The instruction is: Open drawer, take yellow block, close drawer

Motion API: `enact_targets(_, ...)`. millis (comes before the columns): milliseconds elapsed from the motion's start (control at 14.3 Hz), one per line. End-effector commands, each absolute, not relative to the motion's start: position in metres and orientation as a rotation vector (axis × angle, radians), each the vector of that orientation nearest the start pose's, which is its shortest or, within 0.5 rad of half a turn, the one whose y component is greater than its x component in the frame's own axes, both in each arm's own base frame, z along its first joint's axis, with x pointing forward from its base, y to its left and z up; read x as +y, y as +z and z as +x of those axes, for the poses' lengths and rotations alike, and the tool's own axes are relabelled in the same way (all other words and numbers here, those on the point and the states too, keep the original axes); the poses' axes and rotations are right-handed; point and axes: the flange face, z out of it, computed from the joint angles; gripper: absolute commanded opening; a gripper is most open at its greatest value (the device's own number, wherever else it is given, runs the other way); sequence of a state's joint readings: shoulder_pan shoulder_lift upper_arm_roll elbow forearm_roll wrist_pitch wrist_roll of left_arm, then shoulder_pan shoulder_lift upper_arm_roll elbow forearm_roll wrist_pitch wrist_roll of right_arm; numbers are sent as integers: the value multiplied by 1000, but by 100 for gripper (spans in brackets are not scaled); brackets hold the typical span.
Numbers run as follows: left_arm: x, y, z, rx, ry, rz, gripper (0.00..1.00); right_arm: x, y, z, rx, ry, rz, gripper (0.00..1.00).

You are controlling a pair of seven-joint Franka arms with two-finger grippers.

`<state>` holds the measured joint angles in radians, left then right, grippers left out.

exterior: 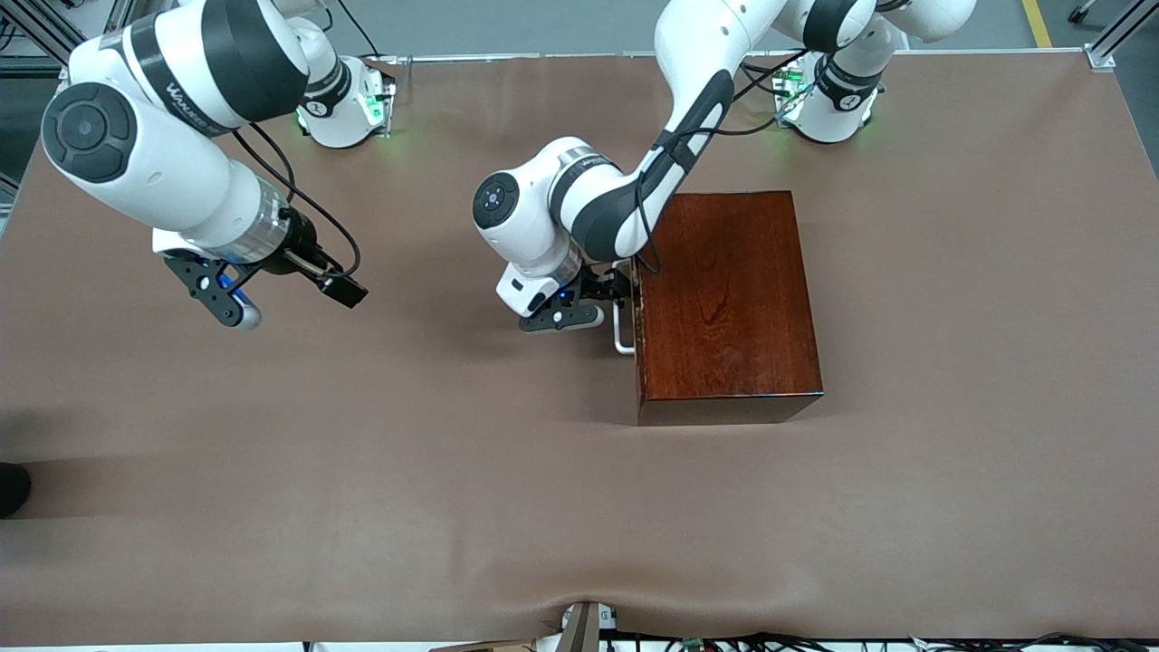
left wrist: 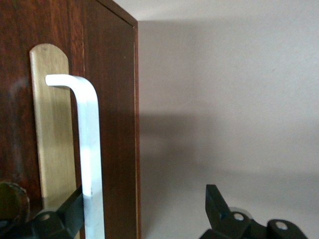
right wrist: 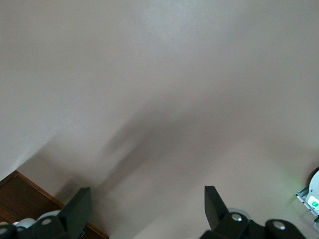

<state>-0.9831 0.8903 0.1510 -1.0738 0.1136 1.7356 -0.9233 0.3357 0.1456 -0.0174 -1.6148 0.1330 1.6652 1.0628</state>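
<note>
The dark reddish-brown wooden box (exterior: pixel 724 299) stands mid-table with its drawer shut. The white bar handle (exterior: pixel 623 337) faces the right arm's end of the table. My left gripper (exterior: pixel 607 303) is open at the handle. In the left wrist view the handle (left wrist: pixel 88 149) crosses a brass plate (left wrist: pixel 50 124). One finger (left wrist: pixel 62 216) lies between the bar and the drawer front, the other finger (left wrist: pixel 218 209) is out over the table; the left gripper (left wrist: pixel 144 211) is not closed on the bar. The yellow block is hidden. My right gripper (exterior: pixel 281 294) is open, empty, waiting above the table.
The brown table cover (exterior: pixel 362 471) spreads all round the box. The arm bases (exterior: pixel 344 109) stand along the edge farthest from the front camera. The right wrist view shows bare cover and a corner of the box (right wrist: pixel 25 199).
</note>
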Motion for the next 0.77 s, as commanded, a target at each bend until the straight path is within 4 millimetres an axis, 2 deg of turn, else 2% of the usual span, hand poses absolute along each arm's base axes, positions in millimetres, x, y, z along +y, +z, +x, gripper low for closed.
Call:
enact_targets(0, -584, 287, 487, -38, -148, -2896, 100, 207, 529, 569, 1210, 228, -2830, 100)
enact_targets(350, -593, 288, 486, -99, -176, -2959, 100, 221, 526, 569, 1296, 216, -2791, 100)
enact_targets(490, -601, 275, 477, -89, -165, -2960, 100, 223, 524, 570, 1352, 221, -2768, 100)
enact_targets(700, -608, 274, 475, -131, -188, -2982, 100, 226, 519, 571, 1369, 280, -2723, 100)
